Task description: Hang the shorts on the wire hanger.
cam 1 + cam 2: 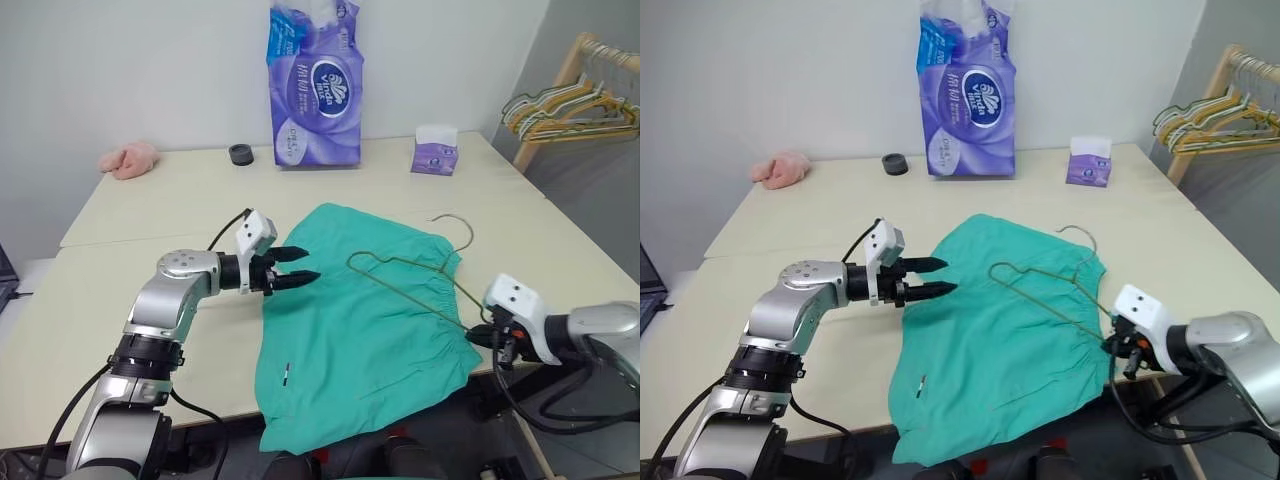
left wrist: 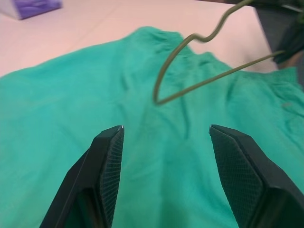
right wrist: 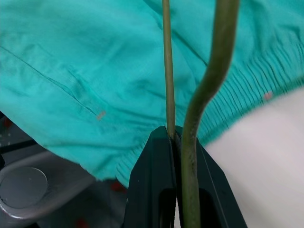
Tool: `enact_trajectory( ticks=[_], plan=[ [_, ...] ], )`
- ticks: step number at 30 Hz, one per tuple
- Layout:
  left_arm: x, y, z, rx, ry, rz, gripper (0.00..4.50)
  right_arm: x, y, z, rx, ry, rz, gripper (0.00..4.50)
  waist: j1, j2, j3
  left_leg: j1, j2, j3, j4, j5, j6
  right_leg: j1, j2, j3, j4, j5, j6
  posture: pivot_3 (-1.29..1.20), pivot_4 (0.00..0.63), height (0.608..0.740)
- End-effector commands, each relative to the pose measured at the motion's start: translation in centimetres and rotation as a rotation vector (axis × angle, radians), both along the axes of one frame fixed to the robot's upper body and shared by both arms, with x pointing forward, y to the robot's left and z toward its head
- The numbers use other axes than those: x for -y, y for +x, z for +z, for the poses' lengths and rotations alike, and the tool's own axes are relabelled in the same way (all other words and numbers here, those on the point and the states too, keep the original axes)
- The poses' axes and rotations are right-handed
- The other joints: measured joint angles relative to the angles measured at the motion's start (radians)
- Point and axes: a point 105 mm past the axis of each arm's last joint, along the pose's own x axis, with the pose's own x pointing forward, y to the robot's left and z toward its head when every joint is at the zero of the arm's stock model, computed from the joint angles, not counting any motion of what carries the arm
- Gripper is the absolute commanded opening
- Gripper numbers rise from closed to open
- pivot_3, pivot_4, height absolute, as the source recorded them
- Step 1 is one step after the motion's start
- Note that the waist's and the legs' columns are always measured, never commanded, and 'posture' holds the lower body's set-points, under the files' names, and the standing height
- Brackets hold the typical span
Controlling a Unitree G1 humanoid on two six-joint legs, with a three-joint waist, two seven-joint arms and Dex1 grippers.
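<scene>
Teal-green soft fabric shorts (image 1: 360, 330), flat on table; thin greenish-grey wire hanger (image 1: 415, 275) above.
Right gripper (image 1: 487, 338) pinching hanger's corner; left gripper (image 1: 297, 268) spread, empty. Risk: wire twisting in the pinch, snagging the gathered waistband.

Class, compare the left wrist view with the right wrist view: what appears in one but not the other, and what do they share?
Left wrist view: the open left gripper over the cloth, the thin greenish-grey wire hanger's far corner, a purple pack's edge. Right wrist view: the right gripper shut on the hanger's wire, the gathered elastic waistband. Both: the teal-green fabric shorts, the hanger, the pale table.
</scene>
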Motion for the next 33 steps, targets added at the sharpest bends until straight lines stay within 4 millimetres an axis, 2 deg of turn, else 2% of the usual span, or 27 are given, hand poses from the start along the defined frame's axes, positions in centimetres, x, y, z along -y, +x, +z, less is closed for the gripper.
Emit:
enact_trajectory(
  ticks=[1, 6, 13, 17, 27, 29, 33],
  plan=[
    [0.0, 0.3, 1.6, 0.057, -0.017, -0.017, 3.02, 3.0, 0.0, 1.3, 0.054, 0.012, -0.169, 0.0, 0.001, 0.0, 0.0, -0.001, 0.0, 0.0, 0.0, 0.0, 0.0, 0.0, 0.0, 0.0, 0.0, 0.0, 0.0, -0.16, 0.03, 0.74],
    [2.9, -2.2, 0.8, 0.0, -0.042, -0.179, 3.02, 7.9, -2.0, -0.4, 0.028, -0.002, -0.419, 0.0, -0.001, 0.0, -0.001, 0.0, -0.001, 0.001, 0.0, 0.0, 0.0, 0.0, -0.001, 0.002, -0.001, 0.0, 0.001, -0.17, 0.037, 0.74],
    [4.6, -3.2, 1.2, 0.014, -0.047, -0.255, 3.02, 9.4, -4.6, -1.5, -0.017, 0.028, -0.55, 0.0, -0.02, 0.002, -0.002, 0.002, 0.0, 0.002, 0.0, 0.0, 0.001, 0.001, 0.001, 0.003, 0.0, 0.0, 0.002, -0.19, 0.042, 0.74],
    [5.0, -3.1, 1.4, 0.032, -0.043, -0.265, 3.02, 8.6, -4.8, -2.0, -0.046, 0.024, -0.502, 0.0, -0.031, 0.003, -0.002, 0.003, 0.0, 0.004, 0.0, 0.0, 0.001, 0.002, 0.001, 0.003, 0.0, -0.002, 0.005, -0.19, 0.042, 0.74],
    [4.6, -2.7, 1.3, 0.044, -0.031, -0.247, 3.02, 5.7, -2.8, -2.2, -0.055, 0.032, -0.354, 0.0, -0.028, 0.003, -0.002, 0.003, 0.0, 0.004, 0.0, -0.001, 0.001, 0.002, 0.001, 0.004, 0.0, -0.002, 0.005, -0.17, 0.034, 0.74],
    [4.5, -2.7, 1.3, 0.048, -0.029, -0.243, 3.02, 5.5, -2.6, -1.9, -0.049, 0.033, -0.336, 0.0, -0.028, 0.003, -0.002, 0.003, 0.0, 0.004, 0.0, -0.001, 0.001, 0.002, 0.001, 0.004, 0.0, 0.0, 0.002, -0.16, 0.035, 0.74],
    [3.9, -2.3, 1.6, 0.065, -0.026, -0.208, 3.02, 4.0, -2.1, -0.1, -0.002, 0.016, -0.232, 0.0, -0.026, 0.004, -0.002, 0.002, 0.0, 0.004, 0.0, -0.001, 0.001, 0.002, 0.001, 0.004, 0.0, 0.0, 0.003, -0.15, 0.031, 0.74]
  ],
)
